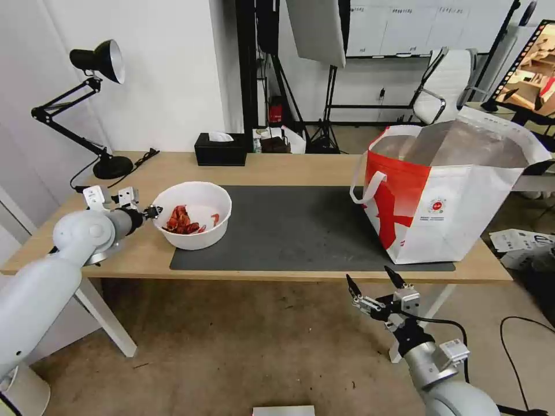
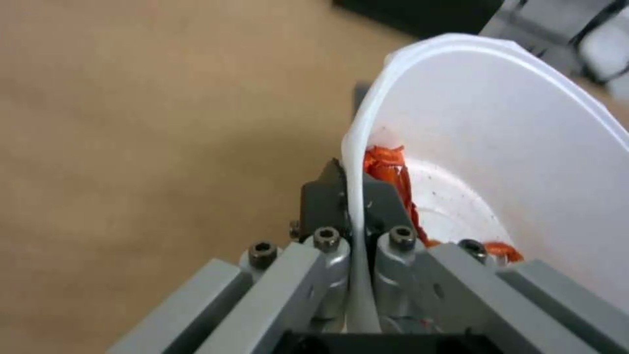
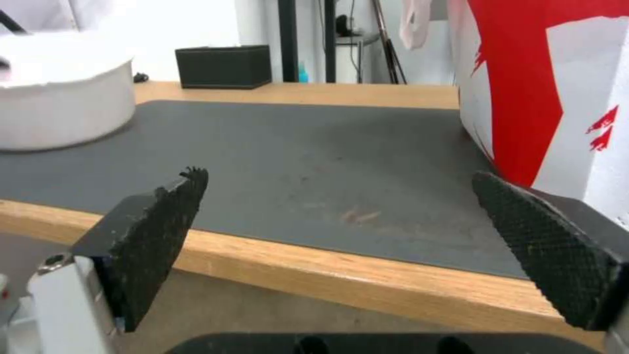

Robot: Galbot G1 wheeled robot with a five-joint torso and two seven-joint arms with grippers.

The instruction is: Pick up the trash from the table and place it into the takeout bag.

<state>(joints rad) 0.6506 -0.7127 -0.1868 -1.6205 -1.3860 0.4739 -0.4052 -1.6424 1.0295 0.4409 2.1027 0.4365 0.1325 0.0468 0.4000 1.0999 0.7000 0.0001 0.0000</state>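
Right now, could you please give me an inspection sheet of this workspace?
Surface: wooden table with a dark mat.
Job's things: white bowl of red shells on the mat's left edge; takeout bag upright and open on the right.
Clutter: black tissue box; desk lamp.
End effectors: left end effector clamped on the bowl's rim; right end effector open, just in front of the table's front edge.
Cables: lamp cord on the table; a black cable on the floor.
Surroundings: office chair, light stands behind.
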